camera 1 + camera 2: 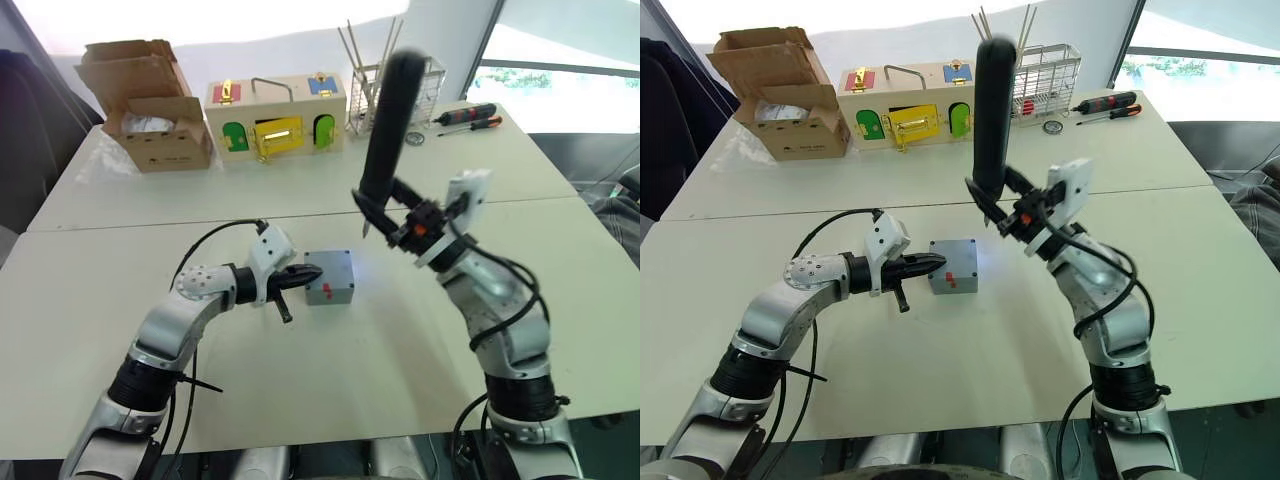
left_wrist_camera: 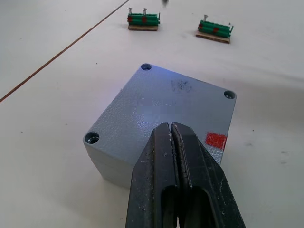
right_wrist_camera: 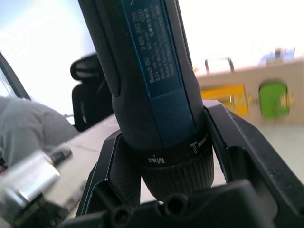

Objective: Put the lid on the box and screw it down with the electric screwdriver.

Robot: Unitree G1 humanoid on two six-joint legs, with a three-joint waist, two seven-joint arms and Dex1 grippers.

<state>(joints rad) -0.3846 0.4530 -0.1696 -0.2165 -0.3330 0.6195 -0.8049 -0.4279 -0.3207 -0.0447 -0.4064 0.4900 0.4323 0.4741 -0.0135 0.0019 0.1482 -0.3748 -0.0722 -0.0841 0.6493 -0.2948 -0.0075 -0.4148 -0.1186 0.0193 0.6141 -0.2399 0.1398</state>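
Observation:
The small grey box (image 1: 330,289) with a red mark on its side stands on the near table. The grey lid (image 2: 161,104) lies on top of it, and three corner screw holes show. My left gripper (image 1: 310,272) is shut with nothing in it, its tips at the lid's left edge. My right gripper (image 1: 392,215) is shut on the electric screwdriver (image 1: 390,120), a thick black tool held nearly upright. Its thin bit (image 1: 366,231) points down, above and to the right of the box, clear of the lid.
On the far table stand a brown cardboard box (image 1: 150,110), a wooden box with coloured latches (image 1: 275,115), a wire basket (image 1: 400,85) and two hand screwdrivers (image 1: 468,118). Two green blocks (image 2: 143,20) lie to the right of the grey box. A seam (image 1: 150,222) joins the tables.

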